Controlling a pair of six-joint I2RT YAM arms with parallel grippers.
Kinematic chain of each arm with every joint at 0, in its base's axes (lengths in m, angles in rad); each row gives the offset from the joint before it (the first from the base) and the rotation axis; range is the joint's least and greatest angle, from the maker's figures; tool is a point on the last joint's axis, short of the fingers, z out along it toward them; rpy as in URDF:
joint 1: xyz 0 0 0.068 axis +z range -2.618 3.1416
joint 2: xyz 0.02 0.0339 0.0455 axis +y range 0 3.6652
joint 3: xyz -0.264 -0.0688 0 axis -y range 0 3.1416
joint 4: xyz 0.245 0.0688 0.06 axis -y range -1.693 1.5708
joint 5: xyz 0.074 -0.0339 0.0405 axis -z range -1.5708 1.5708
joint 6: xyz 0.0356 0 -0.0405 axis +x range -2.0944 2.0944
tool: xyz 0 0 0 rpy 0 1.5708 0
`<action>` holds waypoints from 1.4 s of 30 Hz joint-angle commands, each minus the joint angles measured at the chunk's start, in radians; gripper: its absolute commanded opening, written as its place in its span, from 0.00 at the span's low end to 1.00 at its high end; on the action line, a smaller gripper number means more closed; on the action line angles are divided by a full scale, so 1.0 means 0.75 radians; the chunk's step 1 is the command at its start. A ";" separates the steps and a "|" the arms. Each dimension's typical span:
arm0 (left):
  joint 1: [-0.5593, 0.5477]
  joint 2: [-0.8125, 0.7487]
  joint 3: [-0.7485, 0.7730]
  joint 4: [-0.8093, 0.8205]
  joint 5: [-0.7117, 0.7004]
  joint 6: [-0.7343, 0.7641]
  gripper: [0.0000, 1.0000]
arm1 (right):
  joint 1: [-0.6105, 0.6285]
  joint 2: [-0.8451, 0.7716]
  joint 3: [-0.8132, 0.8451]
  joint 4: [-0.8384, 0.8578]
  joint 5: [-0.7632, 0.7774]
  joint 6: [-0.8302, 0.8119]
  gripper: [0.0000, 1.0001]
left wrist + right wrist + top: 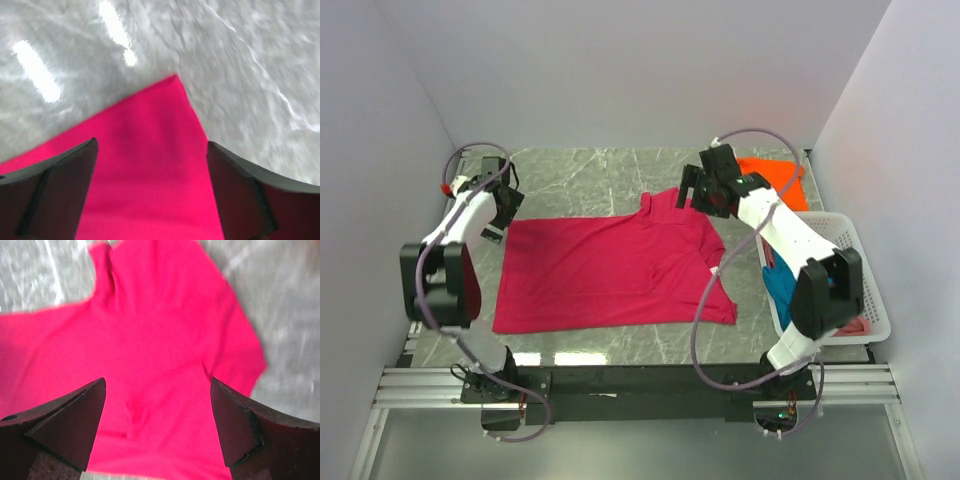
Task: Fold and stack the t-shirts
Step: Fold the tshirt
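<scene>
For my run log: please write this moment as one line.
left gripper open above red shirt corner | right gripper open above same shirt | orange shirt far right | teal shirt in basket

Beneath the left gripper, jaws apart, only the flat crimson t-shirt lies; bare marble table opens beyond it. Just right of the right gripper, the orange t-shirt and white basket narrow the way.

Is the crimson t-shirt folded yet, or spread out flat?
Spread out: the crimson t-shirt lies flat and wide on the table, a sleeve sticking out, no fold visible.
</scene>
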 commanded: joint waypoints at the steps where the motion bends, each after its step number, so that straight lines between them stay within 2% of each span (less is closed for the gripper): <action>1: 0.025 0.164 0.162 -0.052 -0.018 0.037 0.92 | 0.002 0.110 0.175 -0.029 0.088 -0.104 0.91; 4: 0.027 0.322 0.323 -0.091 -0.025 0.055 0.82 | 0.002 0.218 0.292 -0.053 0.098 -0.143 0.91; 6: 0.030 0.428 0.430 -0.122 -0.055 0.058 0.81 | -0.002 0.284 0.345 -0.069 0.098 -0.155 0.91; 8: 0.032 0.496 0.526 -0.179 -0.078 0.053 0.75 | -0.010 0.328 0.374 -0.072 0.090 -0.161 0.91; 11: 0.032 0.594 0.602 -0.247 -0.104 0.053 0.72 | -0.025 0.369 0.396 -0.080 0.086 -0.163 0.91; 18: 0.032 0.623 0.553 -0.222 -0.078 0.072 0.63 | -0.070 0.400 0.396 -0.072 0.073 -0.147 0.91; 21: 0.032 0.652 0.561 -0.210 -0.068 0.082 0.52 | -0.076 0.406 0.384 -0.070 0.069 -0.167 0.91; 28: 0.034 0.717 0.614 -0.251 -0.074 0.107 0.46 | -0.084 0.349 0.269 -0.018 0.092 -0.217 0.91; 31: 0.034 0.727 0.608 -0.247 -0.066 0.113 0.33 | -0.090 0.361 0.298 -0.008 0.094 -0.245 0.91; 32: 0.034 0.725 0.598 -0.247 -0.063 0.113 0.29 | -0.090 0.376 0.320 0.012 0.088 -0.257 0.91; 36: 0.036 0.715 0.573 -0.204 -0.029 0.153 0.01 | -0.090 0.478 0.465 0.039 0.094 -0.378 0.91; 42: 0.038 0.642 0.498 -0.120 0.035 0.199 0.01 | -0.090 0.774 0.870 -0.020 0.114 -0.456 0.90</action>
